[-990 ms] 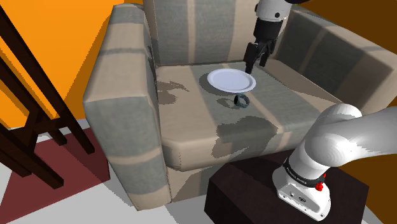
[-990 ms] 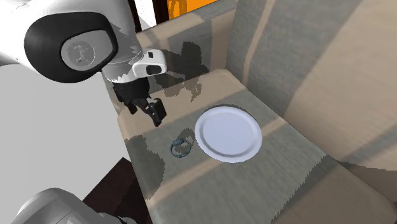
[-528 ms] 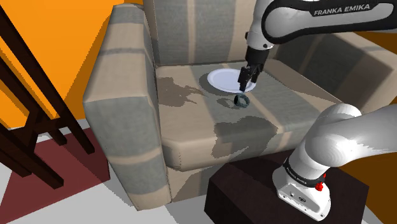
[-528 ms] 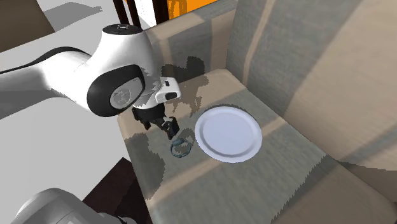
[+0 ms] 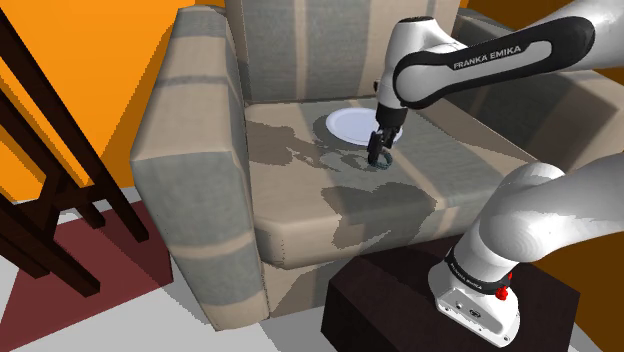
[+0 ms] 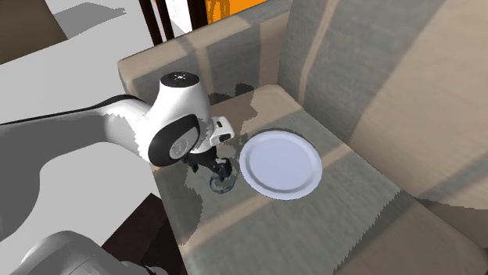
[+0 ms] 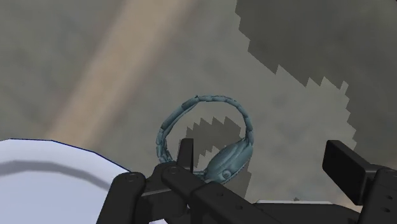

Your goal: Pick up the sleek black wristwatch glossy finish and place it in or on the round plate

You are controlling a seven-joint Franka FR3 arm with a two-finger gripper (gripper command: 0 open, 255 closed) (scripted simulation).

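The wristwatch (image 7: 207, 108) looks like a dark blue-grey ring with a round face, lying on the striped seat cushion just beside the white round plate (image 7: 44, 175). My gripper (image 7: 263, 153) is open right over it. The watch face sits between the black fingers (image 7: 343, 162), close to one of them, and I cannot tell whether it touches. In the shoulder view the gripper (image 5: 378, 155) points down at the watch (image 5: 384, 165), in front of the plate (image 5: 347, 122). In the second exterior view the watch (image 6: 222, 183) lies to the left of the plate (image 6: 281, 164), under the hand (image 6: 218, 167).
The seat belongs to a beige and grey striped armchair with a high armrest (image 5: 190, 150) on the shoulder view's left and a tall back (image 5: 300, 50). Dark wooden bars (image 5: 50, 180) stand further left. The arm's dark stand (image 5: 400, 300) is against the seat's front.
The arm has swung down and forward: the gripper came from above the plate's far edge to just over the watch. It stayed open. Watch and plate have not moved.
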